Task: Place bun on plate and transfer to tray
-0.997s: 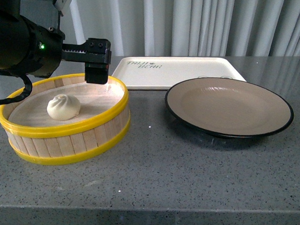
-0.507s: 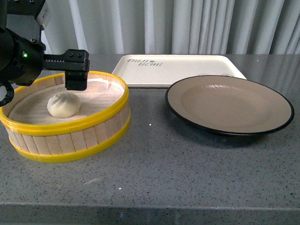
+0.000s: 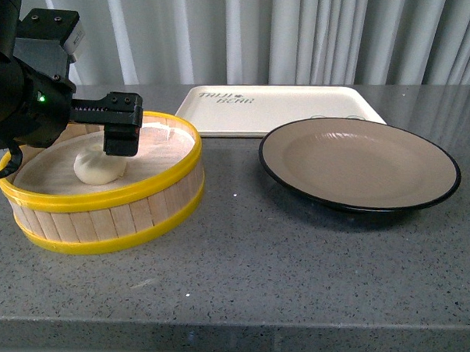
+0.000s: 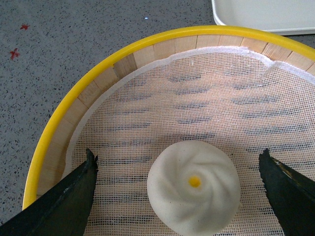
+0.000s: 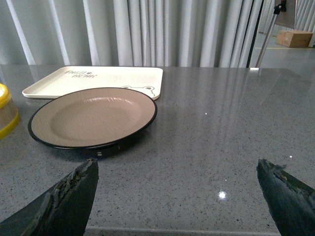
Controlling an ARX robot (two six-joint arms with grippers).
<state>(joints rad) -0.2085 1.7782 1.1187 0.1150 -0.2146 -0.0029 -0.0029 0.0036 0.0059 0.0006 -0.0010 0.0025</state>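
Front view, near to far: I count one steamer basket [image 3: 104, 217] on the desk [image 3: 247, 277] with one bun [image 3: 90, 168] inside, and my left pincer [image 4: 178, 162] spread wide either side of it, not touching. One plate [image 3: 359, 167] sits near the basket, and one tray [image 3: 294, 111] lies behind both. My right pincer [image 5: 177, 164] hangs released above the desk.

The bun [image 4: 193, 194] is looking smooth, matt and doughy. The basket [image 3: 104, 221] is showing pale wooden slats between 2 glossy yellow bands, with white woven mesh cloth [image 4: 221, 98] lining it. The plate [image 3: 359, 167] is looking matt beige with a glossy black rim. The tray [image 3: 294, 111] is appearing smooth. The speckled, stone-like counter [image 3: 263, 284] is reflecting light.
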